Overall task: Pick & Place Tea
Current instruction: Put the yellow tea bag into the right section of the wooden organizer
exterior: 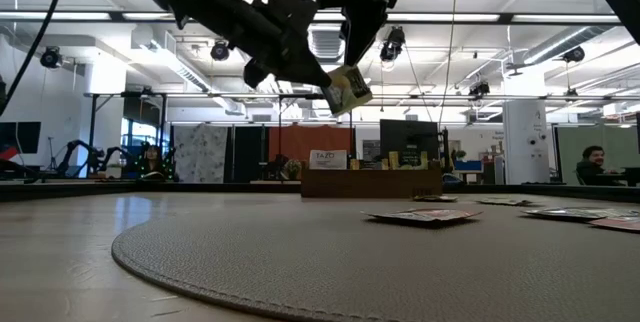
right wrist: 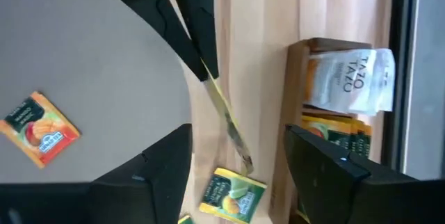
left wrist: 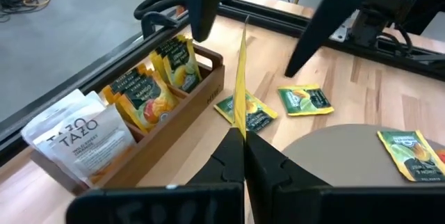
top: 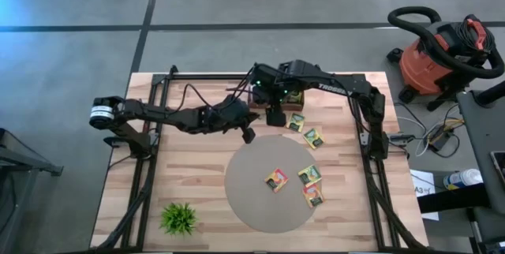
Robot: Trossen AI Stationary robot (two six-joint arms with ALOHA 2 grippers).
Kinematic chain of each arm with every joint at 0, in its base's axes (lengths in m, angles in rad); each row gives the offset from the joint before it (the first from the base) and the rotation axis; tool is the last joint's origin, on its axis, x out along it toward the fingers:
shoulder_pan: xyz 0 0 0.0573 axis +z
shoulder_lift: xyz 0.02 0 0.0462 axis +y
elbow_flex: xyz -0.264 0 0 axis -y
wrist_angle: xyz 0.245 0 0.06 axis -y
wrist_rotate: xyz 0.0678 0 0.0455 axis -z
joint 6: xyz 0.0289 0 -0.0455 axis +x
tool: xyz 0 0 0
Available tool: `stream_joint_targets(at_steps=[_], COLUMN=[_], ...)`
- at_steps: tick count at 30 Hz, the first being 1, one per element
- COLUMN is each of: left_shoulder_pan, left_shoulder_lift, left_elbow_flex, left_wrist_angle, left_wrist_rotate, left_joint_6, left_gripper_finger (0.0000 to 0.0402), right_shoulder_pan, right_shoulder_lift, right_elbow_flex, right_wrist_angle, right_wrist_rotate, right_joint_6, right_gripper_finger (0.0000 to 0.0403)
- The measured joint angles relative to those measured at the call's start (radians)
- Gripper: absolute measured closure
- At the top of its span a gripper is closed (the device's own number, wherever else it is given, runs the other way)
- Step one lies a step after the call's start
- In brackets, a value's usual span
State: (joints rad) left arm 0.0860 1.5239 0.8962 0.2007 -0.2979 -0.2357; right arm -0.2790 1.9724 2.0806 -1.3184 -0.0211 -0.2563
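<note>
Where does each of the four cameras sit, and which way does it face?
High: overhead, looking down on the table, mat, both arms.
Low: at tabletop level, looking across the mat; arms overhead.
Left wrist: behind the shut left pincer pinching a sachet.
Right wrist: between the open right pincer fingers, facing that sachet.
Both wrists share the tea box.

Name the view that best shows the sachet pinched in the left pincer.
The low view: the held sachet shows its printed face, hanging from the left pincer. Both wrist views catch it edge-on, as a thin yellow strip. In the high view the arms hide it.
</note>
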Motion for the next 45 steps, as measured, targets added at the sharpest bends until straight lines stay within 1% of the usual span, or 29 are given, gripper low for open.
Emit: stream_joint_targets(at_steps=[5, 10, 15, 19, 21, 23, 25, 27, 29, 31, 32, 36, 39, 43, 45], left_shoulder_pan=[0.000, 0.001, 0.008, 0.034, 0.042, 0.047, 0.048, 0.048, 0.047, 0.048, 0.051, 0.055, 0.055, 0.051, 0.051], left_shoulder_lift=[-0.004, -0.008, -0.006, -0.007, -0.004, -0.010, -0.012, -0.012, -0.012, -0.012, -0.013, -0.013, -0.016, -0.020, -0.023], left_elbow_flex=[-0.017, -0.021, -0.024, -0.064, -0.083, -0.107, -0.127, -0.144, -0.148, -0.148, -0.148, -0.136, -0.132, -0.131, -0.131], left_wrist_angle=[0.038, 0.091, 0.125, 0.132, 0.123, 0.119, 0.125, 0.127, 0.168, 0.240, 0.272, 0.321, 0.341, 0.418, 0.465], left_wrist_rotate=[0.002, 0.048, 0.050, 0.045, 0.052, 0.050, 0.046, 0.048, 0.049, 0.048, 0.048, 0.050, 0.079, 0.099, 0.101], left_joint_6=[-0.002, 0.026, 0.040, 0.032, 0.012, -0.006, -0.024, -0.031, -0.034, -0.040, -0.040, -0.026, -0.008, 0.000, 0.011], left_gripper_finger=[0.0401, 0.0401, 0.0401, 0.0401, 0.0401, 0.0401, 0.0401, 0.0401, 0.0401, 0.0401, 0.0401, 0.0401, 0.0401, 0.0401, 0.0401], right_shoulder_pan=[0.000, -0.014, -0.043, -0.057, -0.066, -0.068, -0.060, -0.052, -0.050, -0.050, -0.052, -0.059, -0.061, -0.053, -0.058], right_shoulder_lift=[0.000, 0.000, -0.003, -0.008, -0.086, -0.226, -0.266, -0.267, -0.235, -0.159, -0.155, -0.256, -0.258, -0.211, -0.243], right_elbow_flex=[-0.019, -0.044, -0.067, -0.054, -0.053, -0.056, -0.032, -0.034, -0.048, -0.062, -0.067, -0.095, -0.109, -0.129, -0.131], right_wrist_angle=[0.020, 0.051, 0.050, 0.066, 0.066, 0.062, 0.068, 0.058, 0.065, 0.059, 0.065, 0.043, 0.040, 0.034, 0.041], right_wrist_rotate=[0.031, 0.032, 0.041, 0.046, 0.081, 0.103, 0.061, 0.021, 0.027, 0.023, 0.021, 0.019, 0.003, -0.028, -0.053], right_joint_6=[0.020, 0.004, -0.014, 0.009, 0.015, 0.075, 0.138, 0.131, 0.101, 0.092, 0.090, 0.070, 0.041, 0.035, 0.034], right_gripper_finger=[0.0171, 0.0176, 0.0179, 0.0179, 0.0179, 0.0179, 0.0179, 0.0179, 0.0179, 0.0179, 0.0179, 0.0179, 0.0179, 0.0179, 0.0179])
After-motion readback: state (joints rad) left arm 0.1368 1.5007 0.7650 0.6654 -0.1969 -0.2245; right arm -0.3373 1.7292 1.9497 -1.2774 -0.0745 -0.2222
